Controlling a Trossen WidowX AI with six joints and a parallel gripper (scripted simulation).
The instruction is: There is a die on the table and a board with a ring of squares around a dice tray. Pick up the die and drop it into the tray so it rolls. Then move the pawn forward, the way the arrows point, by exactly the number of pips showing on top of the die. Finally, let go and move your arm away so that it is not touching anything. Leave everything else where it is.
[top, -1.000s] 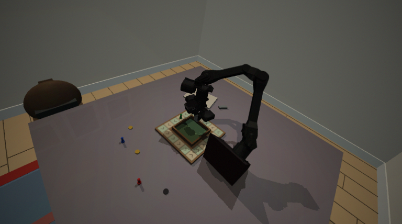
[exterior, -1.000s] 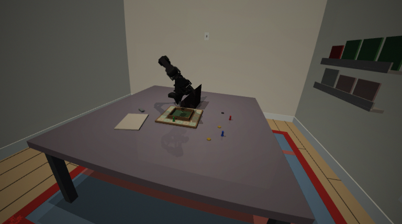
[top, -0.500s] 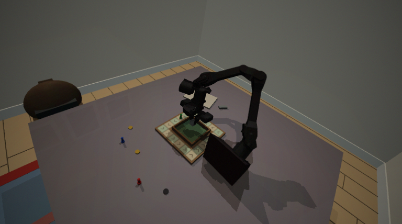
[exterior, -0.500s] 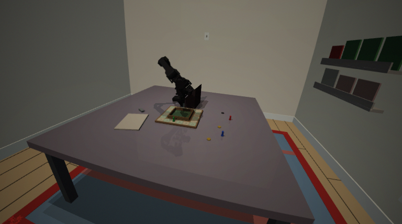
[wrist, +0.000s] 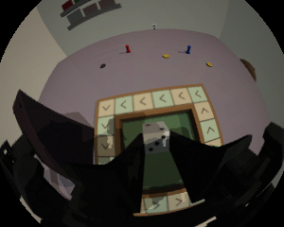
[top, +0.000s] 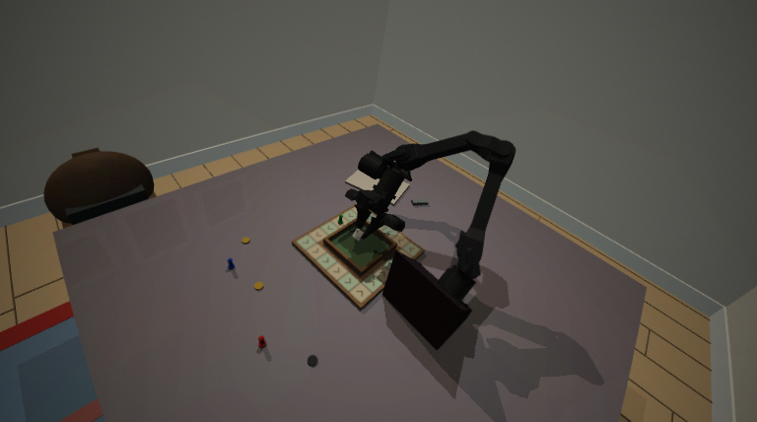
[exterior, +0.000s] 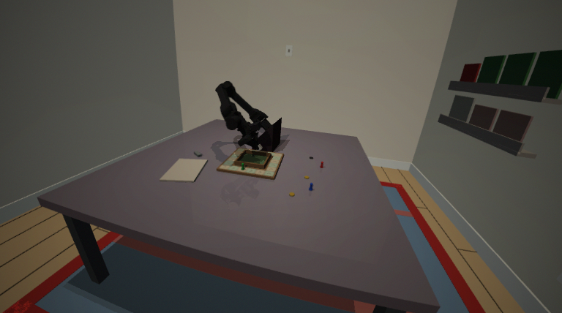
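Observation:
My gripper (top: 360, 233) (wrist: 155, 135) is shut on the white die (top: 358, 235) (wrist: 155, 130) and holds it over the dice tray. The die's dark pips show in the wrist view. The tray (top: 342, 257) (exterior: 252, 164) (wrist: 153, 113) has a brown rim and a green floor; it sits in the middle of the board (top: 336, 270) (wrist: 143, 100). Arrowed squares run around the tray. A green pawn (top: 340, 220) (exterior: 242, 167) stands upright on a square of the board's ring. In the wrist view the fingers hide part of the ring, and I cannot make out the pawn.
A dark upright panel (top: 424, 306) (exterior: 273, 135) stands beside the board near the arm's base. A blue pawn (top: 230, 264) (exterior: 311, 186), a red pawn (top: 261, 342) (exterior: 321, 164), two yellow discs and a dark disc (top: 311, 360) lie off the board. A pale flat sheet (exterior: 184, 170) lies on the other side.

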